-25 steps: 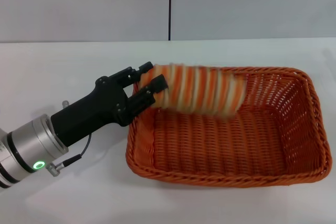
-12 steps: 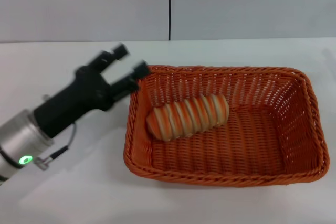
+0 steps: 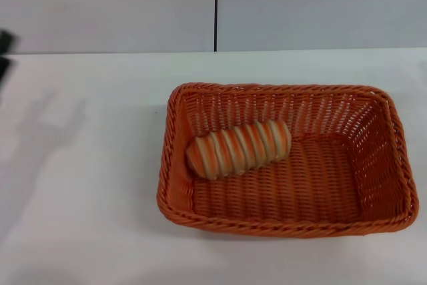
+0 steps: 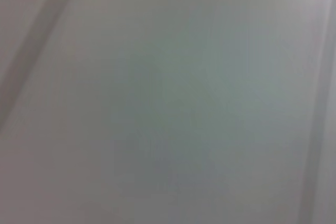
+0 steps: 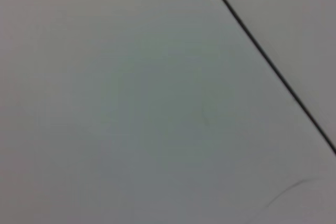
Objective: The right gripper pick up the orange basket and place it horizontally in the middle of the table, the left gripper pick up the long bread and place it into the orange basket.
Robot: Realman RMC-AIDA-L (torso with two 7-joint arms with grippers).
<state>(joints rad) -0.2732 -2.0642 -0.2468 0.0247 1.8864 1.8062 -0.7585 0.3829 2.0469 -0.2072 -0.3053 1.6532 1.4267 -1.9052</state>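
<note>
Bread drop is done: long bread (image 3: 238, 148) lies on its side in the orange basket (image 3: 393, 158), toward the basket's left half, free of any grip. A second ago the left gripper (image 3: 4, 53) hung over the basket rim; now only a dark sliver of it shows at the far left edge, well apart from the basket, touching nothing. Its fingers are spread. Right gripper is out of view. Basket sits lengthwise on the table (image 3: 87, 165); both steps look complete.

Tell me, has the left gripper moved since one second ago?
Yes. It was at the basket's left rim over the bread; now it has pulled away to the robot's left, with only a dark tip at the head view's left edge.
</note>
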